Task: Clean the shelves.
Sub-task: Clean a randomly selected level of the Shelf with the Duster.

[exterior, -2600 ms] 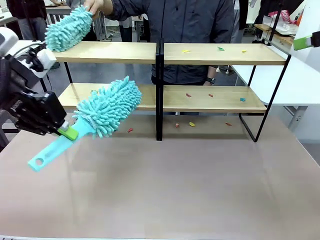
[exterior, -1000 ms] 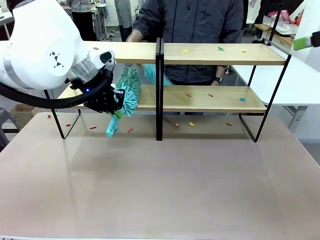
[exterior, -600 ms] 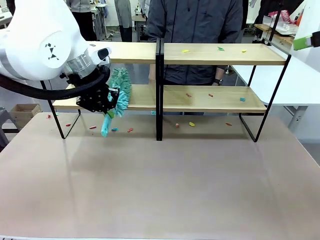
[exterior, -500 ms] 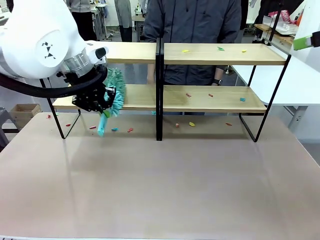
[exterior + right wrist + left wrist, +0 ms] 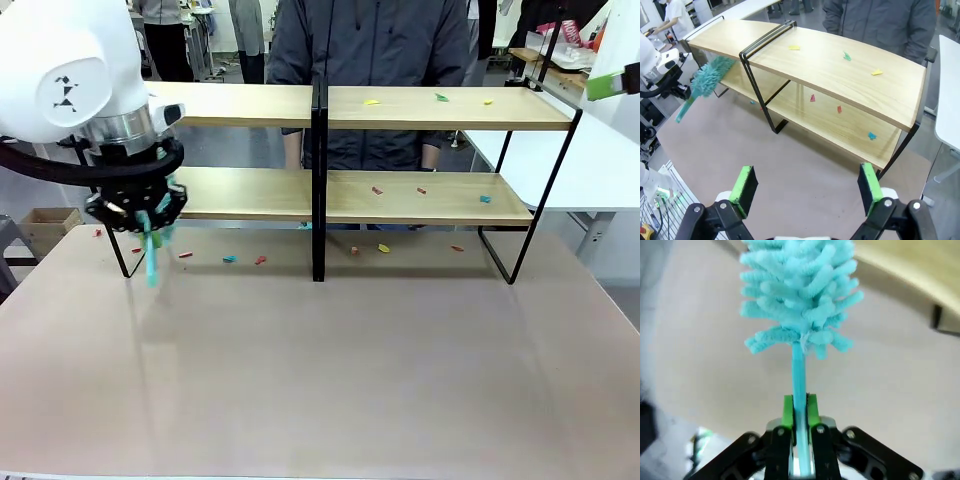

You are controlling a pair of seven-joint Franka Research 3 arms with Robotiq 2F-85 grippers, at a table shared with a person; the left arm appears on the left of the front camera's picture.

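Your pale brown desk [image 5: 350, 380] carries the shelves [image 5: 440, 108] across its far half: two joined racks, each with two light-wood boards on black frames. A person in a dark jacket [image 5: 370, 40] stands just behind them.

Your left arm comes in from the left with its wrist bent down at the left end of the shelves, in front of the lower board. The left gripper [image 5: 800, 407] has its fingers [image 5: 788, 407] pinched narrow on the thin handle of one fluffy teal duster [image 5: 800, 295]. The head points away from the wrist toward the lower board's left end, and the handle's tail hangs down toward the desk.

Your right gripper [image 5: 807, 186] hovers high above the desk, looking down on the right rack, fingers spread wide with nothing between them.

You can count three paper scraps [image 5: 371, 101] on the right top board and three on the right lower board: two red, one teal. Several more lie on the desk beneath the racks.
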